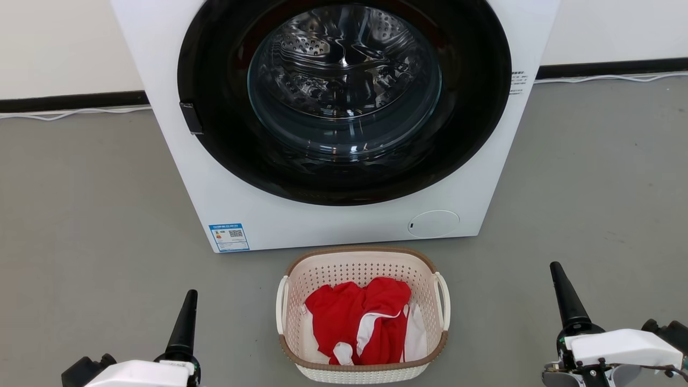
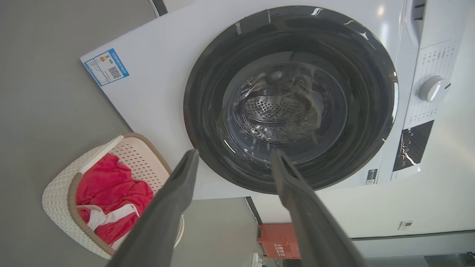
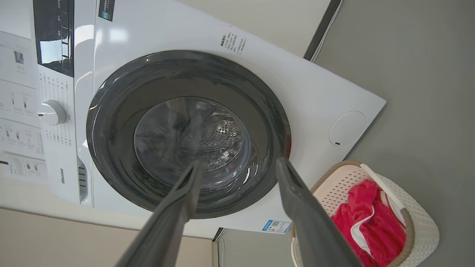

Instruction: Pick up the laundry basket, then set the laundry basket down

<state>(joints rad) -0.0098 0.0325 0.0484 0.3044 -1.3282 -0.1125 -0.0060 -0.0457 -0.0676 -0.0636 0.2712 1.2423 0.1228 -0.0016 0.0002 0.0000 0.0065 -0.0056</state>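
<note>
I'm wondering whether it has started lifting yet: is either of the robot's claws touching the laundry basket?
Apart. In the head view, bare floor lies between the laundry basket and the left gripper, and again between it and the right gripper.

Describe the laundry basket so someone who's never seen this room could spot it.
Find the big white washing machine with the round dark door. On the grey floor just in front of it sits a small cream basket full of holes, with a brown rim and white side handles. Red and white clothes lie inside it.
</note>
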